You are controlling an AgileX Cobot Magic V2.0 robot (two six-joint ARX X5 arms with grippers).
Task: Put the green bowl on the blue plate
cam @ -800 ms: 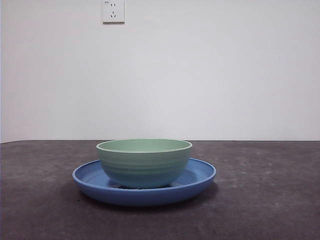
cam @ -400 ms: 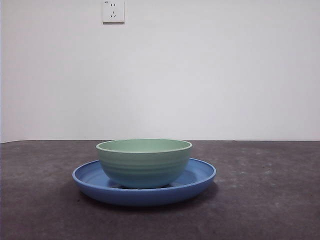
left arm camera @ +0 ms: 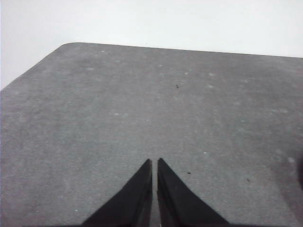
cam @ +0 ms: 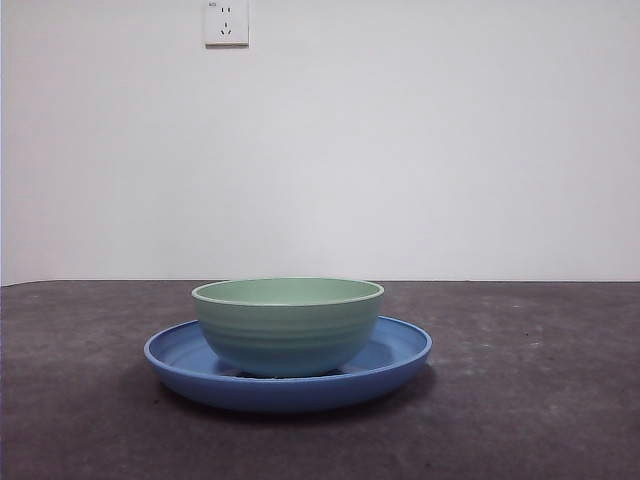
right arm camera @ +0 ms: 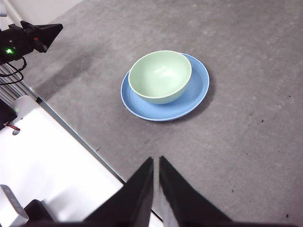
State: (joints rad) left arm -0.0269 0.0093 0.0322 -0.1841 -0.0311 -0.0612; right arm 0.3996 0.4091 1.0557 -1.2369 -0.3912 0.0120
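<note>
I see the green bowl (cam: 288, 325) sitting upright inside the blue plate (cam: 400, 352), resting on the plate's floor, slightly off centre with more bare blue showing on one side of it in the right wrist view (right arm camera: 160, 76). The plate (right arm camera: 194, 92) lies flat on the dark grey, faintly speckled table (cam: 540, 400), whose top is matte and marked with pale scuffs.

Around the plate the tabletop is bare on every side. Behind the bowl a plain white wall (cam: 420, 150) rises from the table's far edge, with a white wall socket (cam: 226, 22) high above the bowl and a little to one side. In the right wrist view the table's near edge runs not far from the plate, with a white surface (right arm camera: 61, 175) beyond it and a black device with a green light (right arm camera: 21, 40) over there.

My right gripper (right arm camera: 156, 163) hangs high above the table, well back from the plate, looking down at it, jaws nearly together and empty. My left gripper (left arm camera: 155, 164) sits low over bare table near a rounded corner, jaws likewise almost closed on nothing.
</note>
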